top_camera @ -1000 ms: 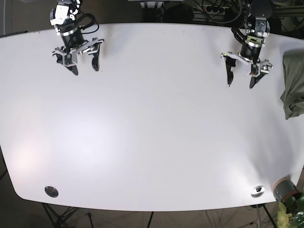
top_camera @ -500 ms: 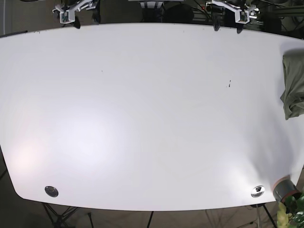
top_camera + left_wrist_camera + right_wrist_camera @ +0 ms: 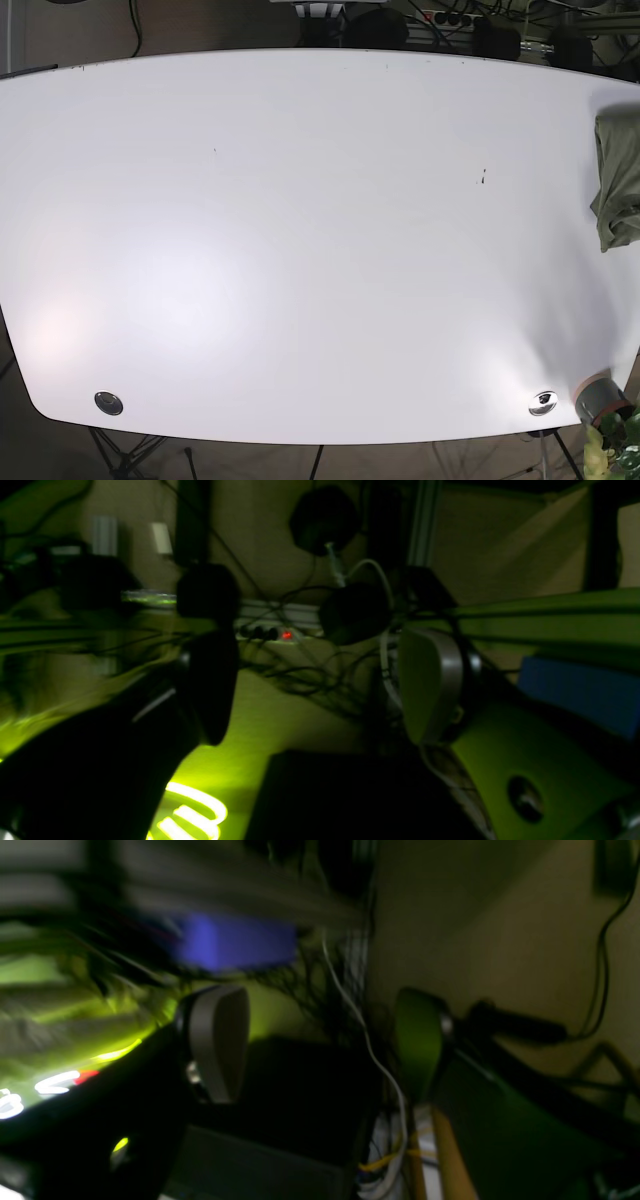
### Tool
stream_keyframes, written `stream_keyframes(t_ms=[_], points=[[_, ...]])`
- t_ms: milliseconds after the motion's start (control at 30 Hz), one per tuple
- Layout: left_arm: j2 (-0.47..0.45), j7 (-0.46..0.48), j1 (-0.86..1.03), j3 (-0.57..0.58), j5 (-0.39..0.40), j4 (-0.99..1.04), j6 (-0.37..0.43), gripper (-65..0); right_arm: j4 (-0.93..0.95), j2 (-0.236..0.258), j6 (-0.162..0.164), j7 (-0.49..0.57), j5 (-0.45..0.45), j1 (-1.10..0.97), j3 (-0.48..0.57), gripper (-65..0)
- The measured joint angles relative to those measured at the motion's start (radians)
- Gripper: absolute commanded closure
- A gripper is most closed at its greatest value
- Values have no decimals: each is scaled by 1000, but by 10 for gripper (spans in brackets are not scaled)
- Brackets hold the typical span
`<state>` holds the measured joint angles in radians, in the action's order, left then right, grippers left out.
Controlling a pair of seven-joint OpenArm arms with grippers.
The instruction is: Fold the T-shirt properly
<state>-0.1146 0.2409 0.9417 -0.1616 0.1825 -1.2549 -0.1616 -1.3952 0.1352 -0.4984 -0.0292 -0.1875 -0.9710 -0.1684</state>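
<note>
An olive-green T-shirt (image 3: 617,178) lies bunched at the far right edge of the white table (image 3: 300,250), partly cut off by the frame. Neither arm shows in the base view. In the left wrist view my left gripper (image 3: 312,685) is open and empty, its fingers wide apart, facing dark cables and a power strip behind the table. In the right wrist view my right gripper (image 3: 320,1045) is open and empty too, facing a dim wall and cables. The views are dark and blurred.
Two round metal fittings sit near the table's front corners, one at the left (image 3: 108,403) and one at the right (image 3: 543,402). A grey pot with a plant (image 3: 602,402) stands past the front right corner. Cables and a power strip (image 3: 450,18) lie behind the back edge.
Both arms have pulled back from over the table's far edge and left the base view. The T-shirt has not moved.
</note>
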Motion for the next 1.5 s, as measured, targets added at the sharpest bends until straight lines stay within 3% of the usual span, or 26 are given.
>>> stream_keyframes(t_ms=[133,367,467,567,900,1000,1100,1233,1267,1400,1500], points=[[3,21,-120,16,-6,182,-18,-451,132,14,2,24,-10,110,7,-422],[3,10,-326,37,-140,526,2,-451,338,6,0,12,19,249,18,-422],[7,11,-417,39,-143,655,-4,-451,430,13,4,6,104,322,14,-422],[6,12,-506,39,-140,763,-3,-451,521,18,5,15,132,401,10,-422],[6,16,-691,39,-141,975,1,-429,694,14,1,19,138,541,13,-422],[6,17,-721,39,-141,1015,45,-394,752,17,1,14,140,589,13,-422],[5,11,-763,74,-145,1074,117,-394,813,18,2,21,135,638,13,-422],[5,16,-826,142,-142,1156,151,-396,876,23,2,22,138,686,13,-422],[6,15,-842,148,-142,1173,152,-396,892,26,8,21,139,697,13,-422],[11,16,-881,149,-141,1215,154,-396,928,27,81,14,207,740,13,-422],[23,-9,-893,149,-141,1218,167,-392,930,26,93,18,224,760,13,-422]])
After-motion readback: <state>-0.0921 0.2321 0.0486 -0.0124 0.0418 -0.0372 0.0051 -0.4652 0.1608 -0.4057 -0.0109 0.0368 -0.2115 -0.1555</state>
